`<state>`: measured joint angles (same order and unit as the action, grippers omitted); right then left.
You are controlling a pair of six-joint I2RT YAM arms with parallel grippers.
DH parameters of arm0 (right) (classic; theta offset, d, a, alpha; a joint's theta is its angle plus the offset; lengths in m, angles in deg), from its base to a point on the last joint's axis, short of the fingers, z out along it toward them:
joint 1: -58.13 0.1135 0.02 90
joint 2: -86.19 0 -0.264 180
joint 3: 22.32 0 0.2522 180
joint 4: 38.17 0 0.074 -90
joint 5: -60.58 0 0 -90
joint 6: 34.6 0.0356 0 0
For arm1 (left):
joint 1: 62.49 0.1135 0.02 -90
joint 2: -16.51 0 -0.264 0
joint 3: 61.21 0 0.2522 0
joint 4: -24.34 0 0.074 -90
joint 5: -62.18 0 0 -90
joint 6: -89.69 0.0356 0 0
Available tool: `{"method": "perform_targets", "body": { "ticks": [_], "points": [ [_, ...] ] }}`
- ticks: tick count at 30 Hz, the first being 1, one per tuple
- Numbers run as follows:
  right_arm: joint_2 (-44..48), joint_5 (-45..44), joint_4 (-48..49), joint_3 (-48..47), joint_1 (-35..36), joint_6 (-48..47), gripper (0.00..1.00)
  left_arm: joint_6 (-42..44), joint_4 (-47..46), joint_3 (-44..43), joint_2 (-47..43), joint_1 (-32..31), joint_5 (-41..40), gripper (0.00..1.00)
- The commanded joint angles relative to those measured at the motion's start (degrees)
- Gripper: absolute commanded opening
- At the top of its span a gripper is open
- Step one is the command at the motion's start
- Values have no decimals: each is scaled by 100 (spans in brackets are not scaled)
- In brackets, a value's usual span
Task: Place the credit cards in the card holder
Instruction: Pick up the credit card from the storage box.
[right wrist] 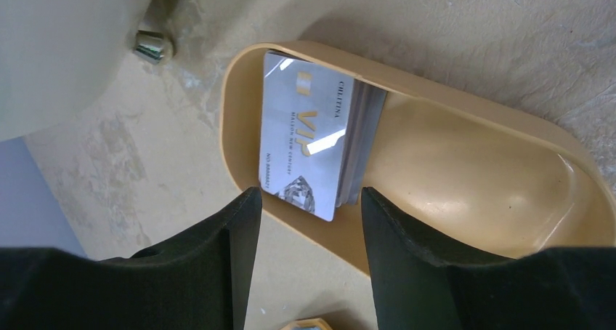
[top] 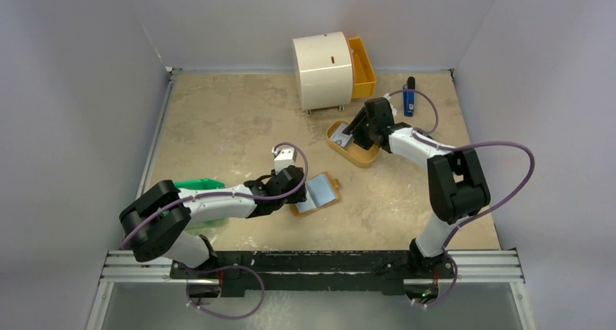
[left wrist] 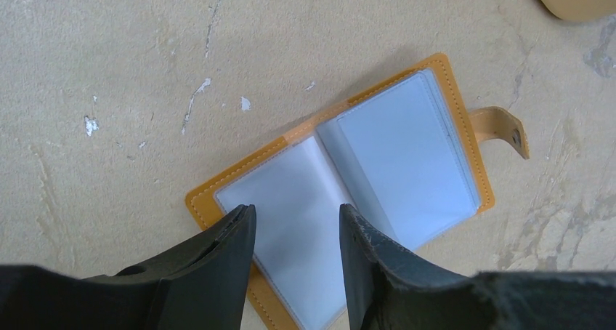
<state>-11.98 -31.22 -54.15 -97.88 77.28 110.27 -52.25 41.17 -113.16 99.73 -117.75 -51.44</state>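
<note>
My left tool (left wrist: 298, 235), jaws apart and empty, hovers over the open holder (left wrist: 349, 192), likely to steady it, while my right tool (right wrist: 309, 206), jaws also apart, lines up on the cards (right wrist: 305, 137) propped just ahead in the tray (right wrist: 465, 163).

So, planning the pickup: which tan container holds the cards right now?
The oval tray below the right fingers; the cards sit inside it. The open card holder by the left fingers shows only clear sleeves.

Cards (right wrist: 305, 141) crowd the tray (right wrist: 465, 170) end near the white drum (right wrist: 65, 46); the rest lies free.
</note>
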Motion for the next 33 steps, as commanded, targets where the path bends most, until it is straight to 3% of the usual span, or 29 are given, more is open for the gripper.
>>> {"method": "perform_targets", "body": {
  "ticks": [1, 8, 16, 26, 33],
  "points": [
    [-106, 42, 93, -231, -24, 243, 56, -113, -89, -207, -175, -11, 24, 45],
    [-369, 110, 164, -217, -24, 267, 53, -109, -45, -228, -164, -11, 15, 45],
    [-540, 163, 319, -95, -30, 255, 43, -113, 39, -198, -210, -11, -22, 45],
    [-291, 112, 529, 396, -79, 287, 28, -99, 64, -186, -219, -11, -36, 45],
    [-101, 66, 541, 531, -105, 252, 25, -105, 74, -196, -219, -11, -44, 44]
  ]
}}
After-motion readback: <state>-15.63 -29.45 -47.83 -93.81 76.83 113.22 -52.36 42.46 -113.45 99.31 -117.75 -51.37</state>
